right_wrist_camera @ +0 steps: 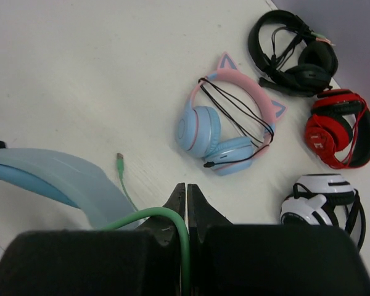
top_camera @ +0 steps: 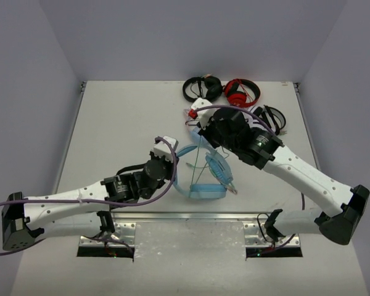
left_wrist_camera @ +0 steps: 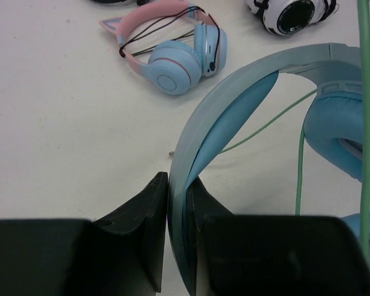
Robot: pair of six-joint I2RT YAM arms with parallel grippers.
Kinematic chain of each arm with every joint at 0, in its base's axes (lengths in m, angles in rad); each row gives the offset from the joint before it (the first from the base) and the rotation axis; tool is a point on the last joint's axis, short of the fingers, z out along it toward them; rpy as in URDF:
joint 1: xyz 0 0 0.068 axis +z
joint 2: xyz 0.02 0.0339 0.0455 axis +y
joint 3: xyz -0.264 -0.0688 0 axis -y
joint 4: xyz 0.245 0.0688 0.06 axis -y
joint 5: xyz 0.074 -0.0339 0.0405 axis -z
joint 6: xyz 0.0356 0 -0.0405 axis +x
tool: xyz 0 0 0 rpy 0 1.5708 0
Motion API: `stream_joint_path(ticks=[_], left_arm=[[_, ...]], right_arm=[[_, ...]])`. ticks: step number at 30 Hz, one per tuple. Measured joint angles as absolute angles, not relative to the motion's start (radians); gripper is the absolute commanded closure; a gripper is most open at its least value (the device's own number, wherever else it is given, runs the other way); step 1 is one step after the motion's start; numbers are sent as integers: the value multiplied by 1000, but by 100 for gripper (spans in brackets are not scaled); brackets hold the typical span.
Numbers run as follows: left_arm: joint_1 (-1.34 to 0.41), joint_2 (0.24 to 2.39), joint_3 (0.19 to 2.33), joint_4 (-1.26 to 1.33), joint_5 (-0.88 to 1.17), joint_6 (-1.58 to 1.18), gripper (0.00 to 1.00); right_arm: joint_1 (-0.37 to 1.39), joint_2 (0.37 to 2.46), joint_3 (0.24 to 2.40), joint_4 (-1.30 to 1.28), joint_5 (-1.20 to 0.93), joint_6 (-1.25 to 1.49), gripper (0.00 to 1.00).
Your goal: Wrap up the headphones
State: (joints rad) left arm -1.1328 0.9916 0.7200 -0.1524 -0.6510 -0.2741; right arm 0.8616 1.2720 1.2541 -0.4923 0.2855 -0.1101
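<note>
The light blue headphones (top_camera: 217,168) are held up between the two arms, above the table's front part. My left gripper (left_wrist_camera: 177,180) is shut on their wide headband (left_wrist_camera: 234,111), which arches up and to the right from the jaws toward a padded cup (left_wrist_camera: 339,132). My right gripper (right_wrist_camera: 186,189) is shut on the thin green cable (right_wrist_camera: 163,214), which loops out to the left of the jaws. The cable's plug end (right_wrist_camera: 119,159) rests on the table. In the top view the cable (top_camera: 196,163) runs down from the right gripper (top_camera: 198,126) across the headphones.
Pink-and-blue cat-ear headphones (right_wrist_camera: 225,126) lie just beyond the right gripper. Black headphones (top_camera: 200,88) and red headphones (top_camera: 240,92) sit at the table's far edge. White-and-black headphones (right_wrist_camera: 320,206) lie at the right, beside the right arm.
</note>
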Motion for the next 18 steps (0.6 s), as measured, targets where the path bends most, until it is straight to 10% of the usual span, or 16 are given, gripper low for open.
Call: stream_joint_path(ticks=[18], left_arm=[[-1141, 858, 869, -366, -753, -320, 100]], right_arm=[[626, 1122, 1044, -364, 39, 4, 90]])
